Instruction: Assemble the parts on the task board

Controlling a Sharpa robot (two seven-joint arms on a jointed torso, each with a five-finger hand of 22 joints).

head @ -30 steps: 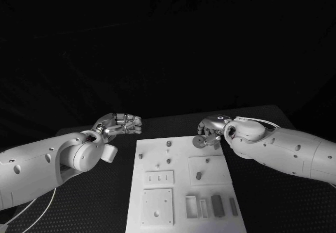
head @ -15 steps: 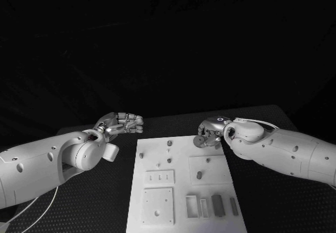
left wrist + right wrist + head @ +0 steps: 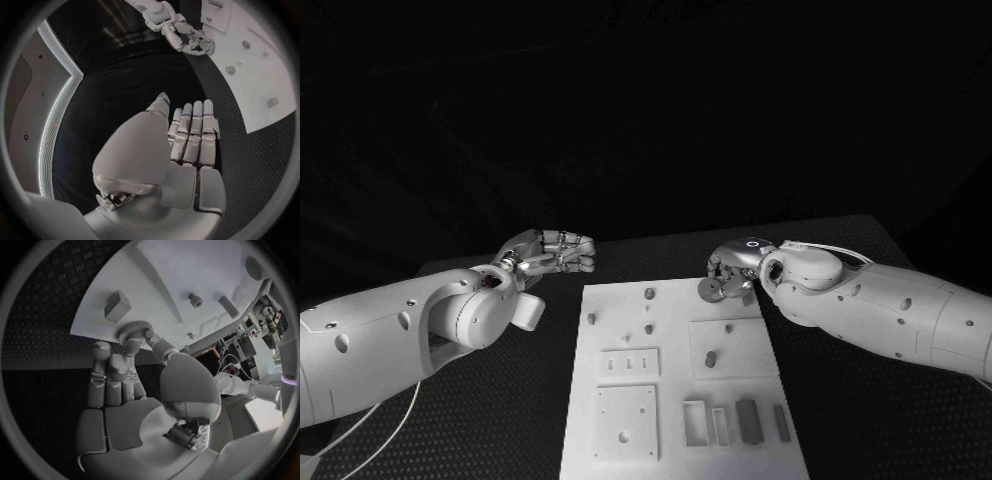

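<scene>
Silver fingers on my left hand (image 3: 553,252) lie side by side and curl lightly inward with nothing in them; the left wrist view shows the same hand (image 3: 187,137) with the fingers (image 3: 197,130) held together and bare. It hangs over the black table (image 3: 473,400), just off the far left corner of the task board (image 3: 678,380), not touching it.

Moving right, the white task board carries several small parts: a peg (image 3: 649,294) near its far edge, another part (image 3: 710,358) standing on a raised square plate, and a dark block (image 3: 747,420) in a row of slots at the near end.

At the far right corner of the board, my right hand (image 3: 733,270) pinches a small round gear (image 3: 711,291) between thumb and fingertips. The right wrist view shows that hand (image 3: 125,385) with the toothed gear (image 3: 133,330) clamped at its fingertips (image 3: 132,346), right at the board's edge. I cannot tell whether the gear touches the board or sits just above it. A rectangular block (image 3: 117,305) and a short round peg (image 3: 195,300) stand on the board near the gear.
</scene>
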